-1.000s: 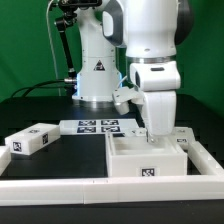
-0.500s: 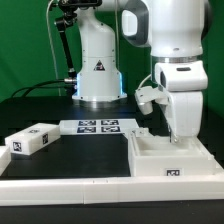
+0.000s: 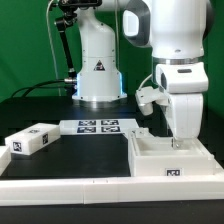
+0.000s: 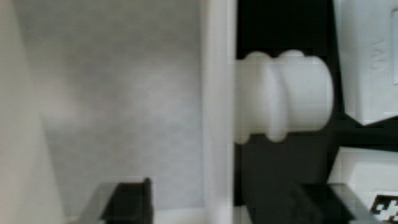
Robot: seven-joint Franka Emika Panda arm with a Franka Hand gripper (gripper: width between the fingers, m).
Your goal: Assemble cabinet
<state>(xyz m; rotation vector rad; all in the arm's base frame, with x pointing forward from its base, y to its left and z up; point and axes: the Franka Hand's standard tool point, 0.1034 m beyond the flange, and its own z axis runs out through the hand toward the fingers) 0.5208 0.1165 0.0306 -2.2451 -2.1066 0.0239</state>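
the black bench had a low white rail along its front edge. there was a lot of bare room in the middle of the bench, between the rail and the marker board, which lay flat near the back edge in front of the white robot base. the cabinet body sat by the front corner on the exterior view's right, just behind the rail. it was a white box, open on top, with low walls and a small black-and-white tag on its front wall. what lay inside it could not be seen. one small drawer block with tags lay alone near the edge on the exterior view's left, well apart from the body. the gripper reached down into the open top of the body. in the wrist view its two dark fingers stood apart, one on each side of a thin white wall, with a gap on both sides, holding nothing. a round ribbed white knob stuck out from that wall.
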